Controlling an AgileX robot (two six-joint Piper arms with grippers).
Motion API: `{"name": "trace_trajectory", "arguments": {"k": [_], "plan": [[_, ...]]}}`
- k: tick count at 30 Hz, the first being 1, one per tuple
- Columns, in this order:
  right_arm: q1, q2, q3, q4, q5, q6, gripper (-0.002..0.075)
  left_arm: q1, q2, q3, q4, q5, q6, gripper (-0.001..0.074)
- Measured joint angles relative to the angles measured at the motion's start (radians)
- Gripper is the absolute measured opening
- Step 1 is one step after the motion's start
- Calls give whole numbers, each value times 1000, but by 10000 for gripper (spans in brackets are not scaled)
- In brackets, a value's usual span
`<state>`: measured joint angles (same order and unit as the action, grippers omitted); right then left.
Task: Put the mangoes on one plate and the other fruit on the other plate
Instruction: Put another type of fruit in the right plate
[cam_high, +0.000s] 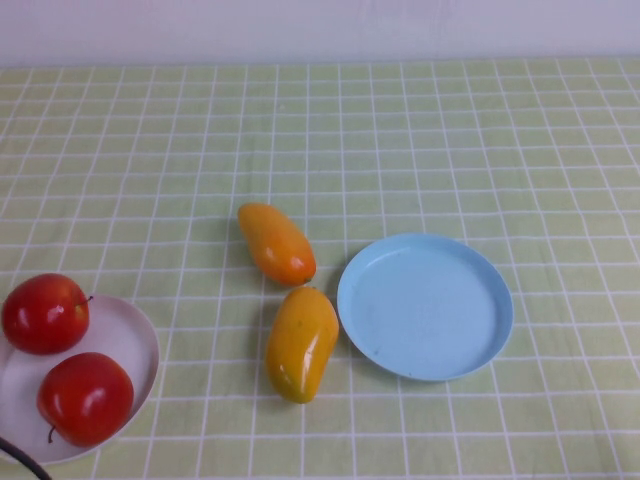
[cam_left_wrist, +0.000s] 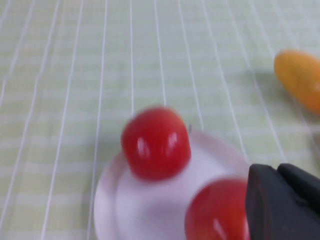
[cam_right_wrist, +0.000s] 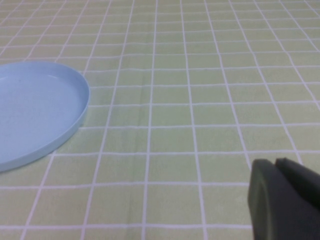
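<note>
Apples sat on the white plate; both mangoes lay just beside the empty blue plate. Left gripper hovered above the white plate, right gripper near the blue plate, over the desk; neither's jaws were spread.

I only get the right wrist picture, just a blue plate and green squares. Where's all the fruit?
Observer: Both red apples sit on the white plate, far on the robot's left.
Operator: And the mangoes?
Observer: Both mangoes lie on the cloth just left of your blue plate, not on it.
Operator: Where's the other gripper?
Observer: The left gripper hangs above the white plate; the right gripper is beside the blue one.
</note>
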<state>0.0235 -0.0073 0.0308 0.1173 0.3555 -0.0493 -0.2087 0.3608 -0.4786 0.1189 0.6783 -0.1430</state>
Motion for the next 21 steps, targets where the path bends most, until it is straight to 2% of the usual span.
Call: {"name": "trace_trajectory", "arguments": {"k": [4,9,13,21], "plan": [[0,0,0,0,0,0,-17,56,-83,153,-53,-322,91,0],[0,0,0,0,0,0,-17,152,-242,329,-211,-547,243,-1],[0,0,0,0,0,0,-16,179,-353,429,-228,-572,265,-1],[0,0,0,1,0,0,-16,180,-371,502,-230,-491,269,-1]]}}
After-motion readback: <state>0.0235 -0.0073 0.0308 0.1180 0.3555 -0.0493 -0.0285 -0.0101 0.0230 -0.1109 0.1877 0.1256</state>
